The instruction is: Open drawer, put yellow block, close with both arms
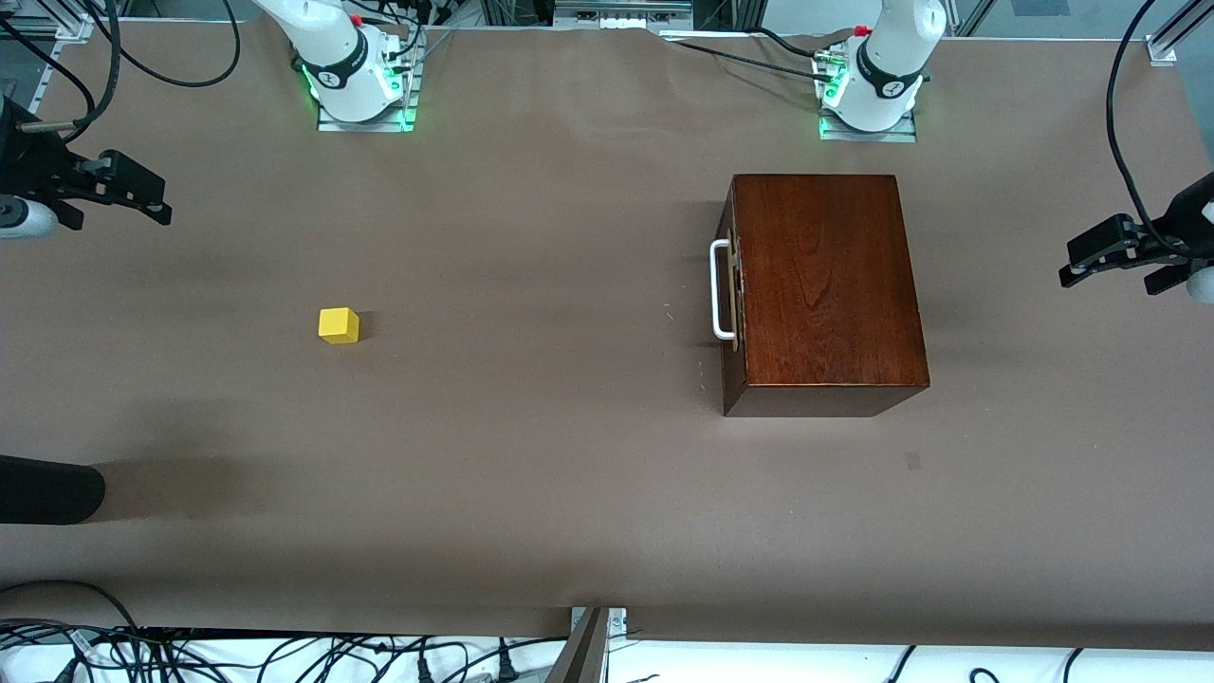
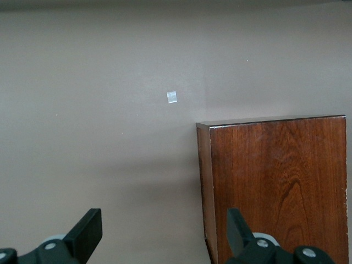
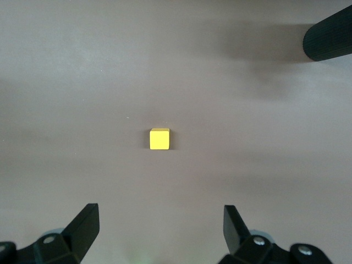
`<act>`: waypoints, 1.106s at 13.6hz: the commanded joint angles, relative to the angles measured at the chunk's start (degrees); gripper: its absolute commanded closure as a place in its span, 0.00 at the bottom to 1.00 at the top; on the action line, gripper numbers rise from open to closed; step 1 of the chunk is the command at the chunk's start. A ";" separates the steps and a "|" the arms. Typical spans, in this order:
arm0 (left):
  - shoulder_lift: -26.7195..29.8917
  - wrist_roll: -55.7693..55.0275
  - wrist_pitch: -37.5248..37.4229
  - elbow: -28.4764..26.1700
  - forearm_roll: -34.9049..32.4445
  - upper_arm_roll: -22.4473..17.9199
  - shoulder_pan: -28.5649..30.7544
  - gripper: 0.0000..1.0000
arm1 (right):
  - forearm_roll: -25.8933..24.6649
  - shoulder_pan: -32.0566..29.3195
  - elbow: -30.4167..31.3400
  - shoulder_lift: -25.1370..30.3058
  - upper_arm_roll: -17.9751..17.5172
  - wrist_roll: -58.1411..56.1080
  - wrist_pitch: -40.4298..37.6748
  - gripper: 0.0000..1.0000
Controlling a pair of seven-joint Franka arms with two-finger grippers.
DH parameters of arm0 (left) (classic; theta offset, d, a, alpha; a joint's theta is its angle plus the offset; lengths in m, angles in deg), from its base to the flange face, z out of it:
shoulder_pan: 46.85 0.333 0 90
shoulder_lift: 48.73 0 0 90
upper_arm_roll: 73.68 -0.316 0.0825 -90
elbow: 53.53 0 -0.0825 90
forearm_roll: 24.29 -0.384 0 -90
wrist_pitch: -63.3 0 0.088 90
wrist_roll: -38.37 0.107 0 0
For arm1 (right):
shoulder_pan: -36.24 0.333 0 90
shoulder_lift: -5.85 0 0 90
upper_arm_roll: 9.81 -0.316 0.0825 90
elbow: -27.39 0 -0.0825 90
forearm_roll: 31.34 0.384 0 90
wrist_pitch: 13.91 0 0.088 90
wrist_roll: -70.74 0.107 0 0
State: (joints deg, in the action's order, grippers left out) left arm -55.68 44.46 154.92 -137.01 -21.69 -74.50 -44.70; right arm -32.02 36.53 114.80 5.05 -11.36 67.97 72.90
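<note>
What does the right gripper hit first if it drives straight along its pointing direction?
Probably bare table. The right gripper, open, looks down with the yellow block ahead between its fingers; whether the line meets the block is unclear.

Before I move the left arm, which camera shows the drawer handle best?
The front view: the white handle shows whole against the closed drawer front. The left wrist view shows only the wooden box top and one side; the right wrist view shows no handle.

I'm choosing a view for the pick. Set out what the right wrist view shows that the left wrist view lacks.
Only the right wrist view shows the yellow block, lying alone on the table, and the open right pincer. Only the left wrist view shows the wooden box, a small pale tape square and the open left pincer. Both show the brown table.
</note>
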 commanded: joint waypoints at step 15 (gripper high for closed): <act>0.01 1.11 -1.35 0.77 -4.98 1.00 -0.92 0.00 | -0.73 0.23 4.44 3.62 -1.18 0.74 2.22 0.00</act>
State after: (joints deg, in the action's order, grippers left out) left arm -55.92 44.50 154.73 -137.03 -25.47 -73.51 -45.27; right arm -32.05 36.64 117.77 7.38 -12.31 68.13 74.37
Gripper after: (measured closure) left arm 0.000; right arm 0.000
